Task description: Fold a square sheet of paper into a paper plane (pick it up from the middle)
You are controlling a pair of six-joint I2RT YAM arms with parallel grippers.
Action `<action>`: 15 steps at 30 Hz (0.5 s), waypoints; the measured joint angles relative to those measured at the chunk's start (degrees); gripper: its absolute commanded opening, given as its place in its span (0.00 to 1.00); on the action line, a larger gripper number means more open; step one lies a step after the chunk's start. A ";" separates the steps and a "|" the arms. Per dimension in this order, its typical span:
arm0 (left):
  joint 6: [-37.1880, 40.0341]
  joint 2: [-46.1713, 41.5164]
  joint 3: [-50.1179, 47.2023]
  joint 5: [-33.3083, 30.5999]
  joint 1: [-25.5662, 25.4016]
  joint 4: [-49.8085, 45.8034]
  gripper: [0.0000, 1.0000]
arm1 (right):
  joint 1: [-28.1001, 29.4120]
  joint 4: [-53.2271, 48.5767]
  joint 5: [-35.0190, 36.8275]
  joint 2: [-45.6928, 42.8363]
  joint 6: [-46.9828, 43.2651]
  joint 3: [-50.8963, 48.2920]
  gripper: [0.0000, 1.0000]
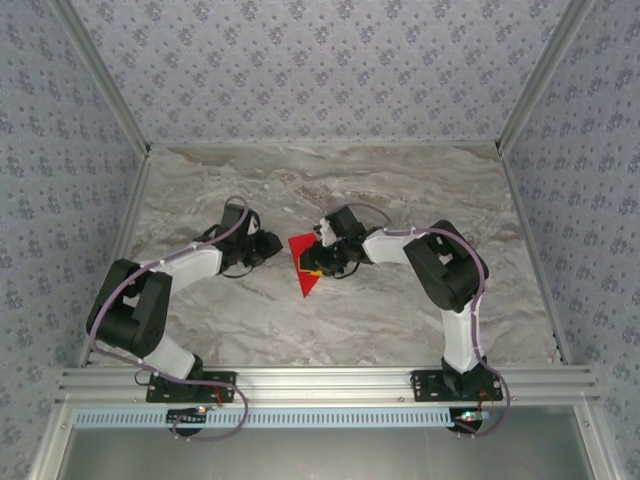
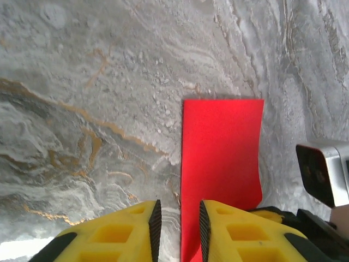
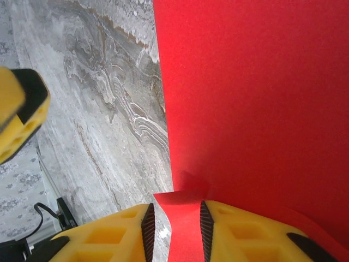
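Paper plane [image 1: 303, 275] part-folded, one side hidden under right gripper [image 1: 322, 262], jaws slightly apart; left gripper [image 2: 179, 221] likewise.

This looks like a robot test booth in a lab rather than a home. A left arm [image 1: 135, 310] and a right arm [image 1: 450, 270] are bolted to an aluminium rail [image 1: 320, 378] along the bottom of the frame, with cables [image 1: 244, 402] looping from their bases. The table top [image 1: 330, 180] is a grey marble-patterned sheet. Panels of blue-grey flowered wallpaper [image 1: 320, 60] box it in at top, left and right, edged by metal posts [image 1: 103, 70] in the upper corners
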 measured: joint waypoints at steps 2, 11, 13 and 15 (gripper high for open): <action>-0.04 0.00 -0.02 1.16 -1.14 0.31 0.17 | -0.07 0.07 0.63 0.11 -0.31 -0.31 0.13; -0.44 1.88 -0.02 3.80 -7.02 2.12 0.01 | -0.37 0.22 1.29 0.37 -1.05 -0.76 0.00; -0.42 3.10 -0.02 4.04 -7.56 2.23 0.00 | -0.39 0.22 1.29 0.37 -1.05 -0.79 0.00; -0.44 4.24 -0.02 4.09 -7.69 2.29 0.00 | -0.39 0.26 1.29 0.37 -1.05 -0.81 0.00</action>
